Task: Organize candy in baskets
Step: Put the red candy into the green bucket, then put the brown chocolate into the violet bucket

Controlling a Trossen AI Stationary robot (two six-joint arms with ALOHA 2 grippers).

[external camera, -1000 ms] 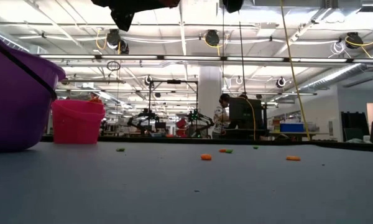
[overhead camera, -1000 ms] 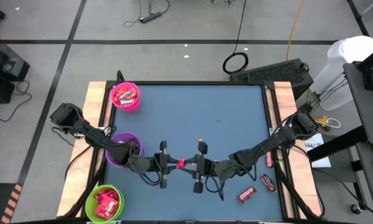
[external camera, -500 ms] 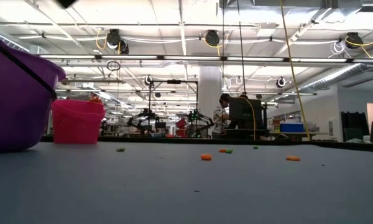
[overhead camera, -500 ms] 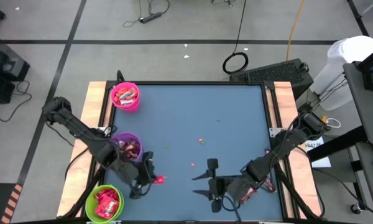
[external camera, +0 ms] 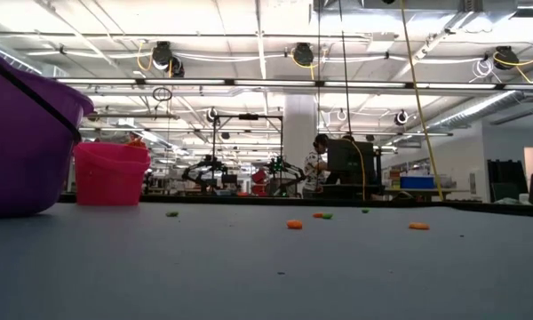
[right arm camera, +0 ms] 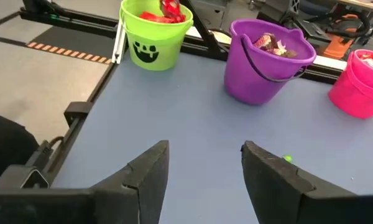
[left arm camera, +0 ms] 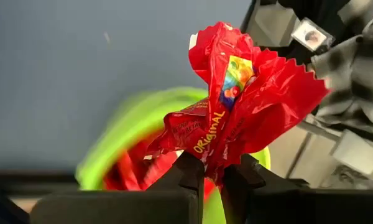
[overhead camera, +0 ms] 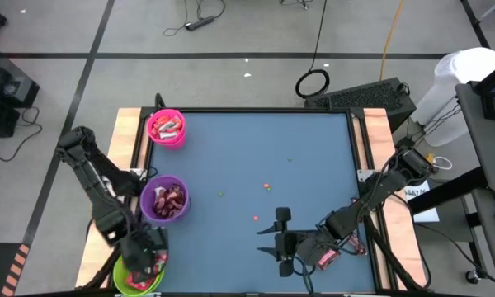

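The left gripper (left arm camera: pixel 210 177) pinches a red candy wrapper (left arm camera: pixel 236 106) between its fingers, directly above the lime green basket (overhead camera: pixel 136 271). The right gripper (right arm camera: pixel 205 165) hovers over the blue worktop (overhead camera: pixel 256 157), fingers partly open and empty, with candy (overhead camera: pixel 327 258) lying just behind them.

We see three baskets lined up along the left edge of the table (overhead camera: pixel 313 165) in the high view. One basket (overhead camera: pixel 166 128) sits at the upper left corner, another (overhead camera: pixel 167 199) lies below it at mid-left, and the third (overhead camera: pixel 137 275) is at the lower left corner, partly under the left gripper (overhead camera: pixel 151 266). That gripper holds a candy (left arm camera: pixel 236 112) directly over this lowest basket. Candy lies inside all three. The right gripper (overhead camera: pixel 279 239) is at lower centre-right, with loose candy (overhead camera: pixel 327 258) just to its right near the table's lower right edge.
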